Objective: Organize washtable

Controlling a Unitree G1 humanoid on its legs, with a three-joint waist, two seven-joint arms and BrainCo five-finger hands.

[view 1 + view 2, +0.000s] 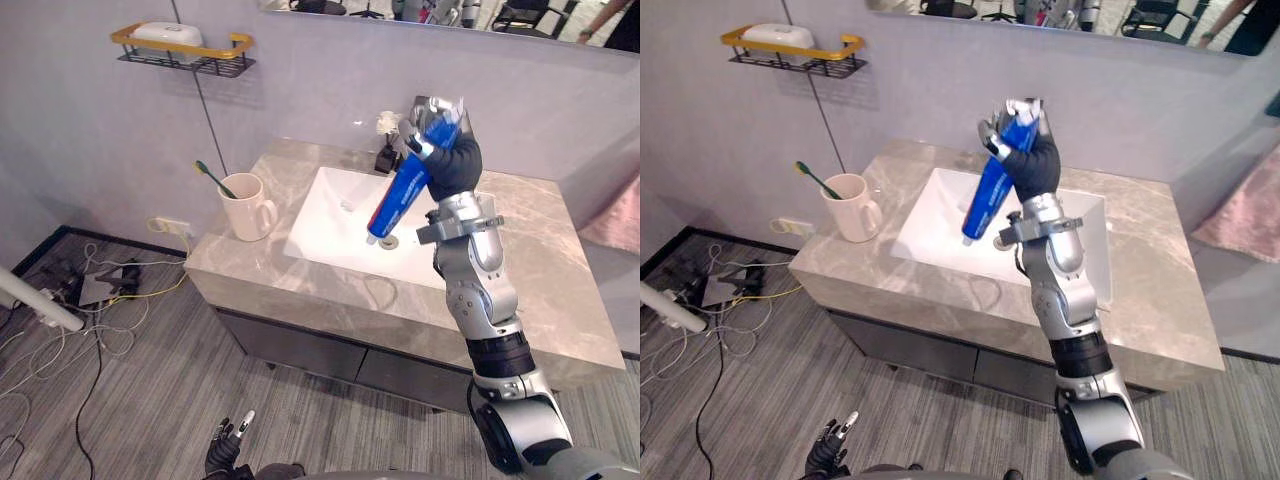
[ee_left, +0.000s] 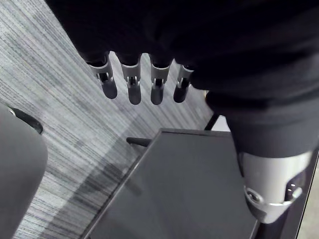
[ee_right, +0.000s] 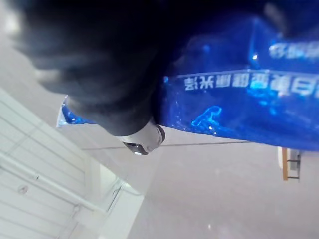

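Up on the wall to the left, a yellow-railed wire rack (image 1: 182, 52) holds one white block (image 1: 167, 35), perhaps soap. Low down by the floor the left hand (image 1: 226, 444) hangs with its fingers (image 2: 134, 89) straight and loose, grasping nothing. Near the worktop's (image 1: 560, 290) left edge stands a cream mug (image 1: 246, 207) with a green toothbrush (image 1: 214, 179) leaning in it; there looks to be room for more. The white sink (image 1: 330, 235) is sunk in the middle. Above it the right hand (image 1: 450, 155) has its fingers clenched round the upper end of a blue toothpaste tube (image 1: 402, 192), its cap end hanging over the basin. I'd judge the tube light, soft and glossy — easy to squash or let slip — so a grip nearer the firm cap shoulder would steady it.
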